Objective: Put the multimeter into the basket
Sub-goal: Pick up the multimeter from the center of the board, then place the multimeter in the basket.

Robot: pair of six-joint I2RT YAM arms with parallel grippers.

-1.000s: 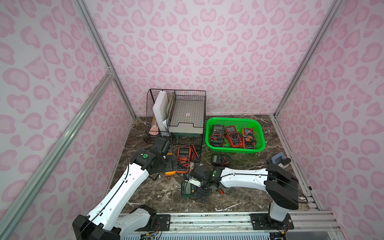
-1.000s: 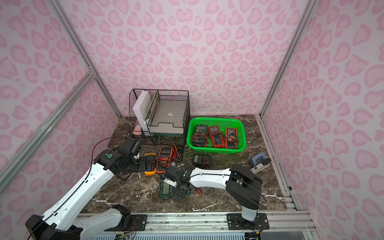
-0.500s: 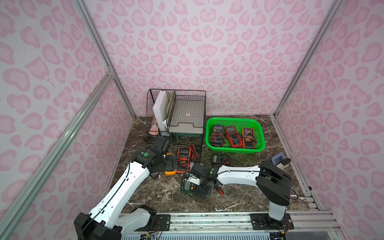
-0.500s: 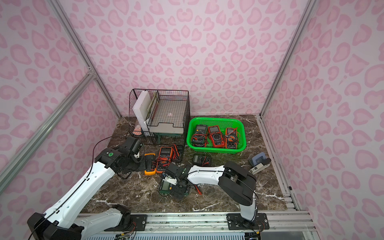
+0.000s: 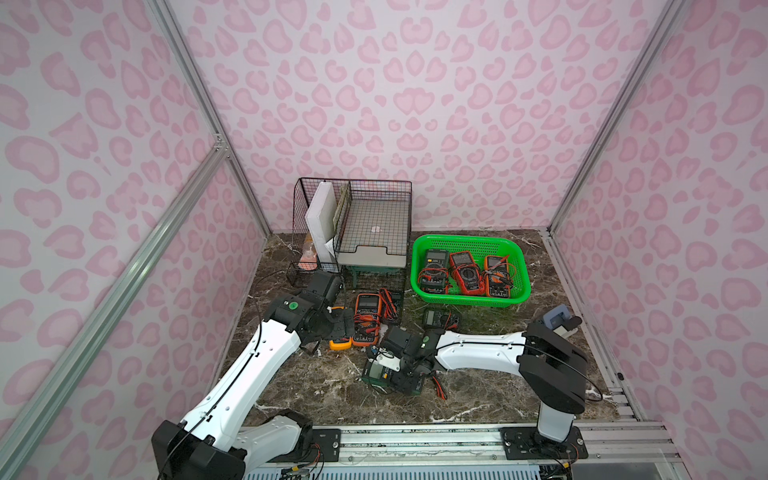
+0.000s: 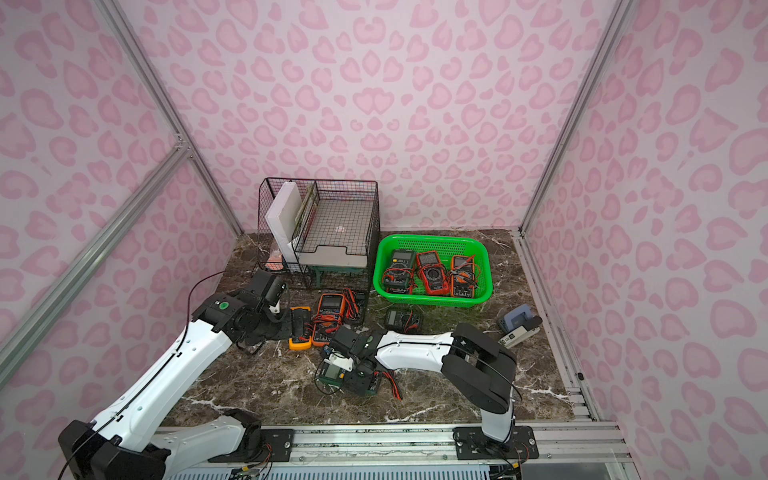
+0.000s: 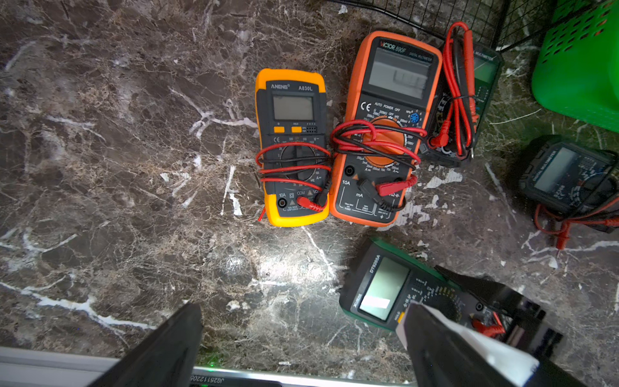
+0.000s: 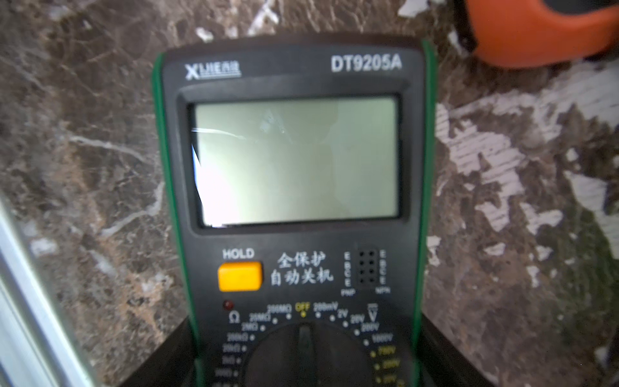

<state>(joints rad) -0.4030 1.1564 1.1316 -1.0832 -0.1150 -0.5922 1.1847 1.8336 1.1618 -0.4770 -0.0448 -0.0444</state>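
A green-edged multimeter (image 8: 294, 160) marked DT9205A lies face up on the marble near the front, seen in both top views (image 5: 382, 372) (image 6: 332, 372) and in the left wrist view (image 7: 385, 291). My right gripper (image 5: 405, 372) (image 6: 357, 370) (image 8: 304, 351) sits low over its dial end. Its dark fingers (image 8: 167, 355) press against both long sides. The green basket (image 5: 469, 239) (image 6: 436, 238) stands at the back right with three multimeters inside. My left gripper (image 7: 301, 335) (image 5: 328, 326) hangs open over bare marble beside a yellow multimeter (image 7: 291, 147).
An orange multimeter (image 7: 385, 127), a dark one under coiled leads (image 7: 465, 100) and a black one (image 7: 566, 174) lie between the arms and the basket. A black wire organizer (image 5: 374, 216) stands at the back. A blue-grey device (image 5: 559, 318) rests at the right edge.
The right gripper's jaws have narrowed onto the sides of the green-edged multimeter. The left arm has hardly moved.
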